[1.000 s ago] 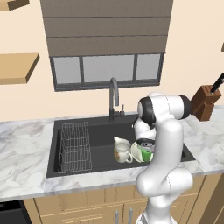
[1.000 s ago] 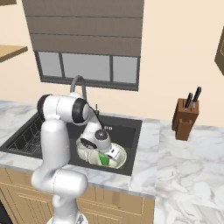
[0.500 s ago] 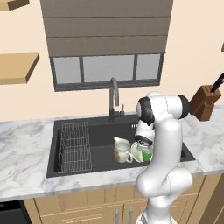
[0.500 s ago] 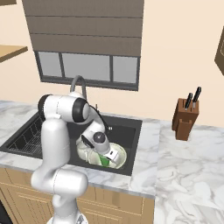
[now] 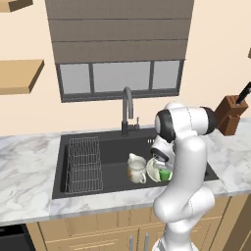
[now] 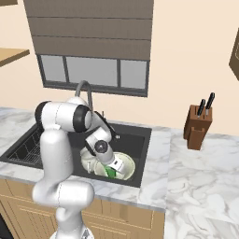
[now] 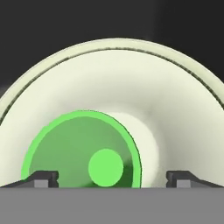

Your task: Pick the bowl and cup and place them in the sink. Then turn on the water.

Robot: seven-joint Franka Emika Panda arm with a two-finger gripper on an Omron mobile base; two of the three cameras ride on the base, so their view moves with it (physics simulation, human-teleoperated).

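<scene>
Cup and bowl are in the sink; the faucet is not yet touched.

You see in the hand view the gripper (image 7: 108,177) with its jaws wide apart and holding nothing; the cup (image 7: 83,151) stands free partly under the left tip, inside the bowl (image 7: 131,92), toward 7 o'clock of the bowl's middle. In the right base view the bowl (image 6: 126,163) lies on the floor of the sink (image 6: 140,135), with the cream jug (image 5: 136,167) just beside it at 9 o'clock. The risk I judge: if you lift the hand at a slant, one fingertip (image 7: 41,177) can catch the cup's rim and tip it over. Also, when you swing toward the faucet (image 5: 127,110) at 11 o'clock, the arm can knock the jug, or miss its small lever.
</scene>
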